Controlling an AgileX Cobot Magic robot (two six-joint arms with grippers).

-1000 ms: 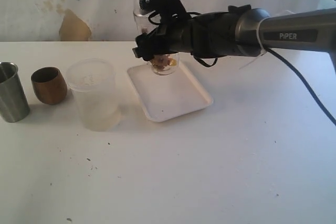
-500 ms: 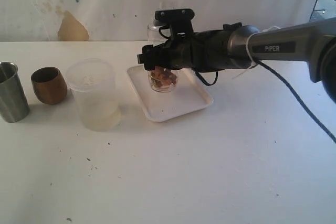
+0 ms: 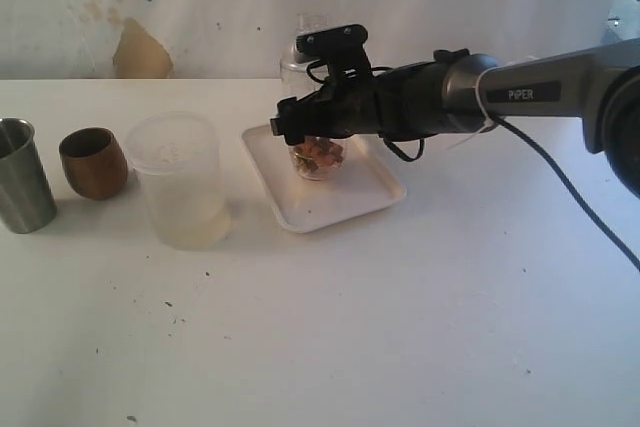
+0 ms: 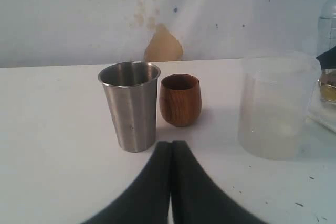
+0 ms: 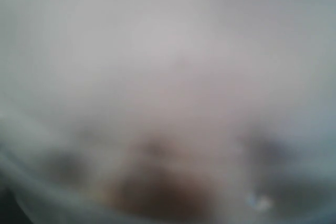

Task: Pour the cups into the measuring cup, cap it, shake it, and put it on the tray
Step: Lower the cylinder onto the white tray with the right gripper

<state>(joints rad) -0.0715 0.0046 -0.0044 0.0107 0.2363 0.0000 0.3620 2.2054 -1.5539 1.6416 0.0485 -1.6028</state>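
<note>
Your right end effector clamps the measuring cup upright so the tray beneath can take it — seemingly touching. Your left end effector sits closed, with the steel tumbler and wooden cup just ahead.

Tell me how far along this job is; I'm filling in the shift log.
Pouring looks done: the steel cup and wooden cup stand upright off to the side, and the measuring cup holds brown bits. In hand: the right gripper grips it over the tray; whether it has touched down is unclear. Left: let go and pull back.
</note>
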